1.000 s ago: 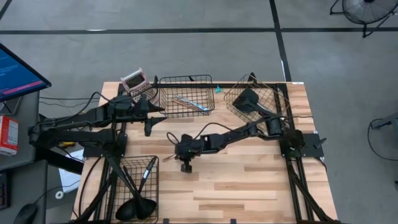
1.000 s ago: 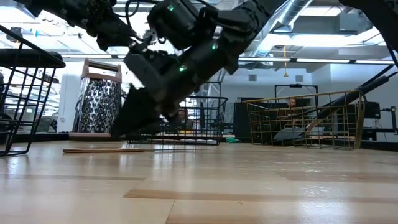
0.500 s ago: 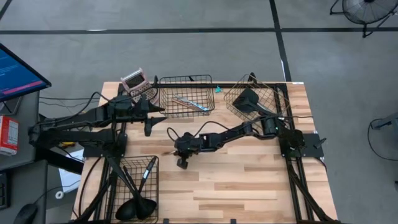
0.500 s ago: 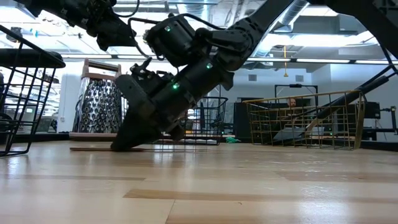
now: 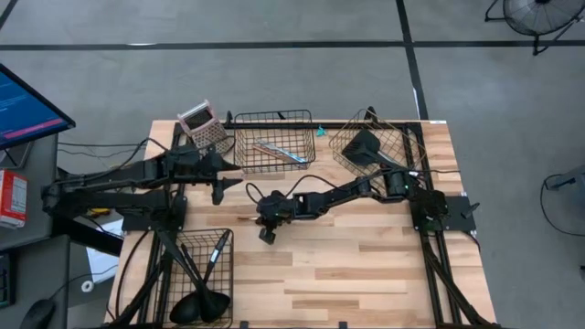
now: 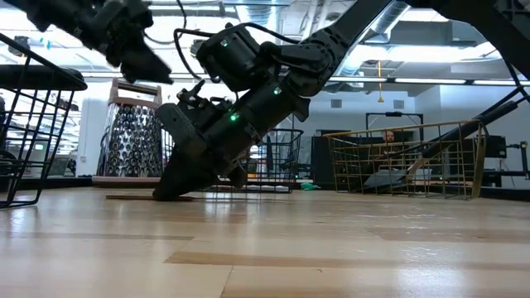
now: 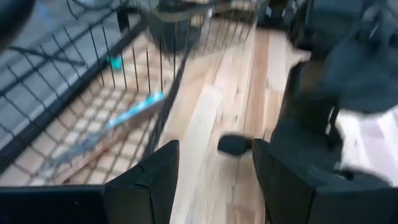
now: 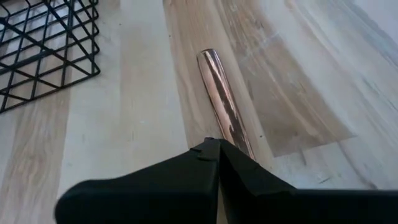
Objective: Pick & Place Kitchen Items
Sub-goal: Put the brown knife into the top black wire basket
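Kitchen items are spread all over this wooden table [image 5: 366, 265]: big bare stretch of boards on the near half, so plenty of room there, while the far edge is crowded with a black wire basket [image 5: 274, 142] holding a silver-teal piece [image 5: 279, 153] and a copper wire basket [image 5: 373, 146] with a black spatula [image 5: 366, 151]. Another black basket [image 5: 203, 265] at the near left corner has ladles and spoons [image 5: 196, 302] lying inside it. Left gripper [image 5: 222, 169] hovers just beside the far black basket, jaws released, nothing in them. Right gripper [image 8: 214, 152] is down on the boards mid-table, clenched tight at the end of a slim copper-coloured piece [image 8: 224, 102] lying flat, though I can't tell if it's actually pinched.
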`<action>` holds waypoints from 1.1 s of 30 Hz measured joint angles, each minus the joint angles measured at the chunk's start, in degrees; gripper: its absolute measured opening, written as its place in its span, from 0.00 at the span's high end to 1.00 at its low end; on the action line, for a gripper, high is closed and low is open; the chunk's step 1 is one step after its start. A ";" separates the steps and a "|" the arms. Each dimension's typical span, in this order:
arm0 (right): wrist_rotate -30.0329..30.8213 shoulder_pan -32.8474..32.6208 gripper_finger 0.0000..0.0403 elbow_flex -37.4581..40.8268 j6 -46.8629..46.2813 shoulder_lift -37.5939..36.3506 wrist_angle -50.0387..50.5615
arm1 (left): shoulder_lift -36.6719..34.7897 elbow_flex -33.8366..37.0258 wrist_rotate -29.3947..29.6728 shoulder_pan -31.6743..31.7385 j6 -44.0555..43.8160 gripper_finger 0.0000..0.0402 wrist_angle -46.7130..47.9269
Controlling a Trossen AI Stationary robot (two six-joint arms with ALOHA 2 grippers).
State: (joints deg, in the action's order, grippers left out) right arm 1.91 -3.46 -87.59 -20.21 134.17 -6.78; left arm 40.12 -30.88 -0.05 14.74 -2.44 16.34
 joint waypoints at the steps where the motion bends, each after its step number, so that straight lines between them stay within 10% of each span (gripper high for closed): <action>1: 0.01 0.00 1.00 0.06 0.00 0.00 -0.56 | 0.00 0.92 0.00 0.00 0.00 0.54 0.14; 33: 11.95 -2.06 1.00 -2.66 7.30 -22.92 15.12 | 3.34 21.47 -4.47 -7.37 -2.17 0.41 -8.83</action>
State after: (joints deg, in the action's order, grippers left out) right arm 13.86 -5.52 -90.25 -12.91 111.25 8.33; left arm 43.46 -9.41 -4.53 7.38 -4.61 7.50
